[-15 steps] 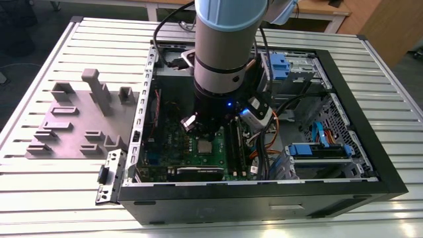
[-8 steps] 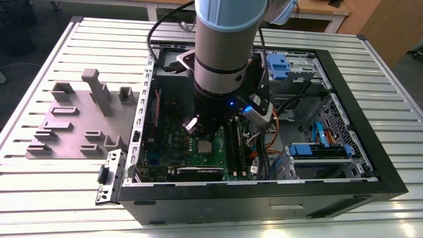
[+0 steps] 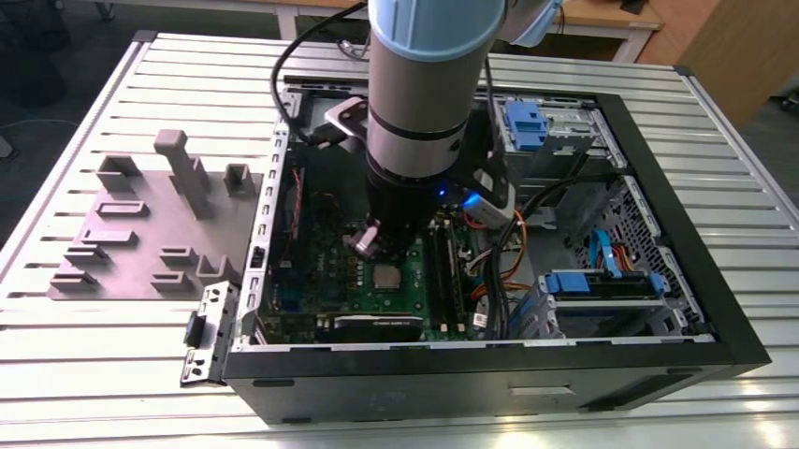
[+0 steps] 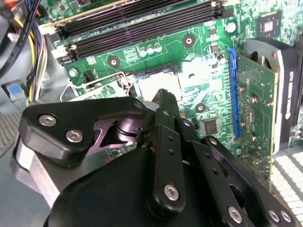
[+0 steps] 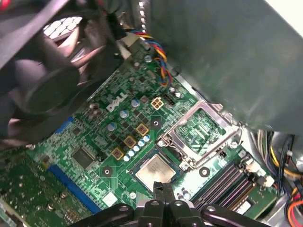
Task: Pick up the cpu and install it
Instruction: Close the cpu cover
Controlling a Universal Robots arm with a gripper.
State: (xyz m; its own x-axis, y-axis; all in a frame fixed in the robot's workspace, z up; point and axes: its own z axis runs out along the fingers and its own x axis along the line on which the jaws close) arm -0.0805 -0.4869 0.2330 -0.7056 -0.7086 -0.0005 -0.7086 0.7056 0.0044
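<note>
Silver-grey and square, the cpu (image 5: 155, 169) lay flat in its socket on the green motherboard (image 5: 106, 172), we saw, with the hinged metal socket frame (image 5: 201, 130) swung open just beside it and the gripper (image 5: 164, 186) hanging close above it, its fingers pressed together on nothing, inside the black computer case (image 3: 500, 369).

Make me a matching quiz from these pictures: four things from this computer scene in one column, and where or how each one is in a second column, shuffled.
1. cpu
2. socket frame
3. fixture blocks
4. memory slots

A. on the table, outside the case
B. black and long, side by side
C. lying flat on the motherboard
D. swung open

Pairs: 1-C, 2-D, 3-A, 4-B
</note>
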